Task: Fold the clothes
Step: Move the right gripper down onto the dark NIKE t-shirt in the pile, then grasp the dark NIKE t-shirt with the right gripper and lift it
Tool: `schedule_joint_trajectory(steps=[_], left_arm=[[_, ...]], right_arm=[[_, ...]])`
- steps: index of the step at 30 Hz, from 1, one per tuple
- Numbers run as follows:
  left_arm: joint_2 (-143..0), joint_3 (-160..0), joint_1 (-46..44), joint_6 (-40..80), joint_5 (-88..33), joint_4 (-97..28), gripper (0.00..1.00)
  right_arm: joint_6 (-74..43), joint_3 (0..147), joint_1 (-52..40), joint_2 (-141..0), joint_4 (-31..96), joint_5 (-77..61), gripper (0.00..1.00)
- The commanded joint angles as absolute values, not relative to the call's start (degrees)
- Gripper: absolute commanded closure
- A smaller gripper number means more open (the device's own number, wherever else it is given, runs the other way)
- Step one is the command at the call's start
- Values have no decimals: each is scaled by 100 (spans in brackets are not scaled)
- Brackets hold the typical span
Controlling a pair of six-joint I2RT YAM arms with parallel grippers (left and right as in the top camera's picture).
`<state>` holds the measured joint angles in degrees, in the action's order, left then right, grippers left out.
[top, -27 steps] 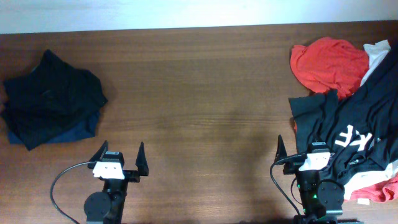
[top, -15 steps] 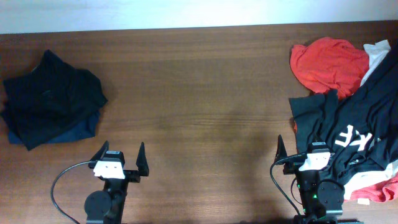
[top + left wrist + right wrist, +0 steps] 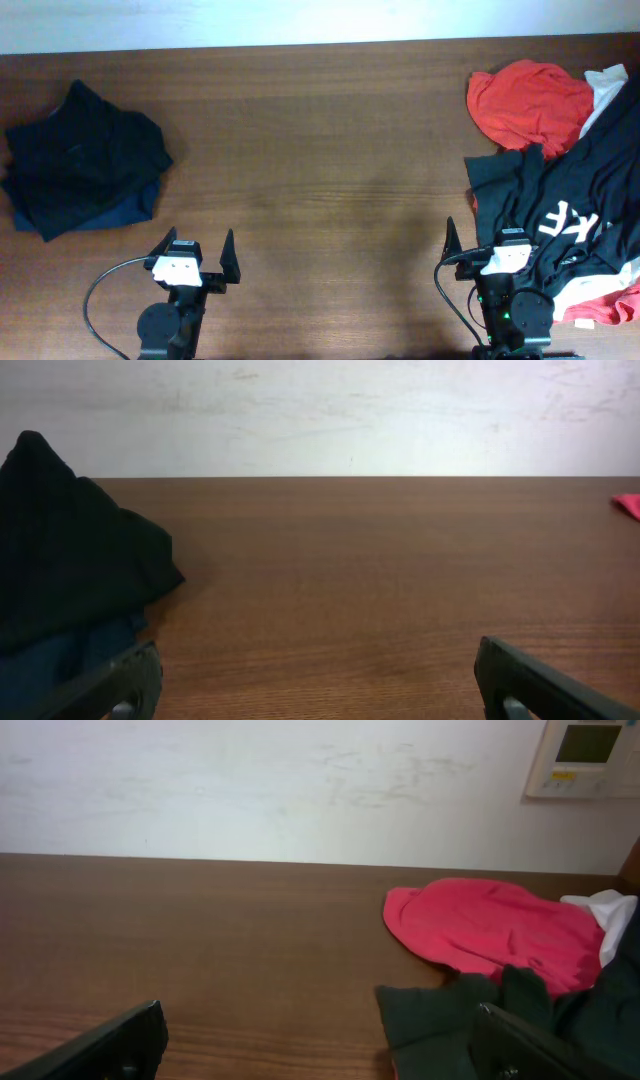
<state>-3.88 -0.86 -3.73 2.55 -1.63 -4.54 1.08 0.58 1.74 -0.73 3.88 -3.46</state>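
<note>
Left gripper (image 3: 196, 240) at the near edge of the wooden table (image 3: 330, 150), fingers wide apart, holding nothing, right gripper (image 3: 484, 238) also spread and empty, black shirt (image 3: 570, 215) just beside it, red garment (image 3: 528, 100) behind, folded dark stack (image 3: 85, 160) far left.

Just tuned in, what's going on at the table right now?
Nothing is being handled at the moment. The left tool and right tool both sit open and empty at the near edge of the brown wooden table. A roughly stacked pile of black and navy-blue clothes lies on the left. On the right is a loose heap: a red cloth garment, a white cloth and a black garment with white lettering spread right beside the right tool.
</note>
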Motion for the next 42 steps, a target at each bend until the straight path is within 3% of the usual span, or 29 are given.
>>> schedule_joint_trajectory(steps=[1,6,11,21,25,29,35,39,42], left_arm=[[-403,-163,-346,126,-281,-464,1],[-744,-384,-346,128,-281,-484,1],[-2303,-1286,-346,126,-412,-602,1],[-5752,-4209,-346,126,-432,-3157,1],[-5986,-4438,-346,126,-434,-3413,1],[-5979,-4438,-346,128,-521,-3413,1],[-5979,-4438,-346,128,-519,-3411,1],[-5979,-4438,-346,128,-519,-3385,1],[-5983,-4438,-349,128,-521,-3354,1]], right_arm=[[-180,148,200,-71,436,-294,1],[-395,405,200,-423,587,-495,1],[-388,1470,200,-1763,1111,-556,1],[-390,4209,200,-5188,3323,-578,1],[-421,4235,202,-5863,2976,390,0],[-1621,4235,202,-6823,2926,2130,2],[-1706,4235,283,-8368,1647,2451,11],[-1704,4235,510,-8989,1253,1874,16],[-1706,4235,554,-9238,1000,1533,30]])
